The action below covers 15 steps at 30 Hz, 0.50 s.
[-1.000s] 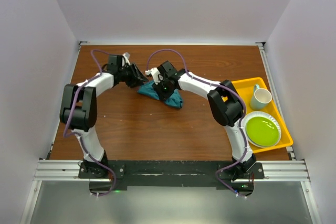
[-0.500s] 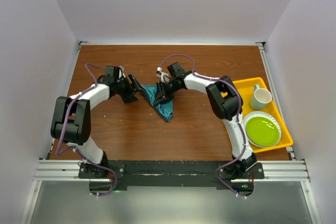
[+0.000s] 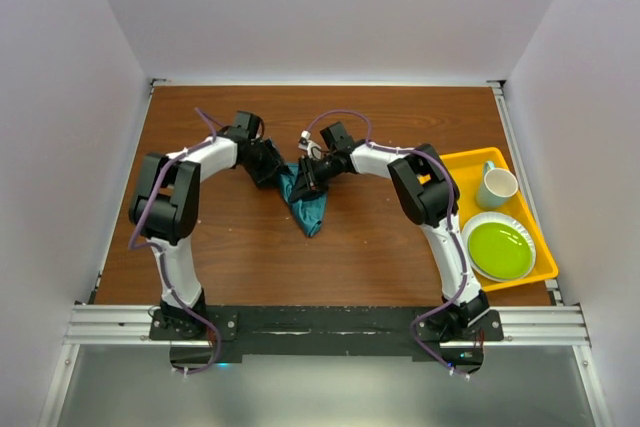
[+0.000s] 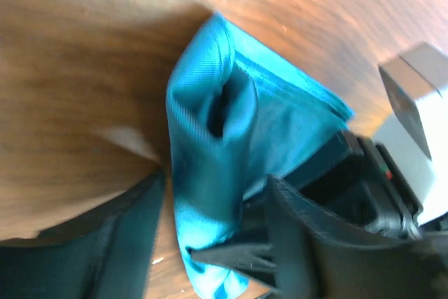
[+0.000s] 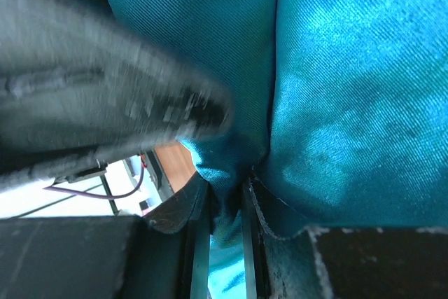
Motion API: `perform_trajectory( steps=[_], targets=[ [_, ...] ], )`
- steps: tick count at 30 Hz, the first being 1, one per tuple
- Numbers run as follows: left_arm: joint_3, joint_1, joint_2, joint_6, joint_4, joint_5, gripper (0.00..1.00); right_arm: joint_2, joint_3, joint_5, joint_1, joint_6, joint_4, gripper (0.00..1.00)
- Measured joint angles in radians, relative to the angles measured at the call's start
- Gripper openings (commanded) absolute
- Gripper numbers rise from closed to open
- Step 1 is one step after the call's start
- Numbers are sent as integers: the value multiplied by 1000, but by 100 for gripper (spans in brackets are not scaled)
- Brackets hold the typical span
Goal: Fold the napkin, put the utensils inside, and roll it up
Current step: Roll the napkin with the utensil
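Note:
The teal napkin (image 3: 312,209) is bunched into a narrow wad at the middle of the wooden table. My right gripper (image 3: 303,182) is shut on a fold of it; in the right wrist view the cloth (image 5: 336,96) is pinched between the jaws of that gripper (image 5: 225,197). My left gripper (image 3: 272,172) is right beside it on the left, open. In the left wrist view the napkin (image 4: 210,138) lies between the spread fingers of the left gripper (image 4: 217,197). The utensils are out of view.
A yellow tray (image 3: 455,162) at the right edge holds a pale cup (image 3: 497,187) and a green plate (image 3: 500,247). White walls close in the table on three sides. The two grippers nearly touch.
My left gripper has moved right, up against the napkin, and its arm has swung round. The right gripper went from over the cloth on the table to holding it bunched.

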Motion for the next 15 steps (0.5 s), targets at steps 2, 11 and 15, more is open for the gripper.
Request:
perform_trajectory(
  steps=[2,11,15],
  targets=[
    [58,-4,35,9,-42,-35,42,2,0,-5,0,4,5,20],
    [150,-5,94,87,-109,-119,0,3,15,-2,2,-18,-18,39],
    [153,-4,98,105,-114,-112,0,-2,50,11,2,-78,-94,55]
  ],
)
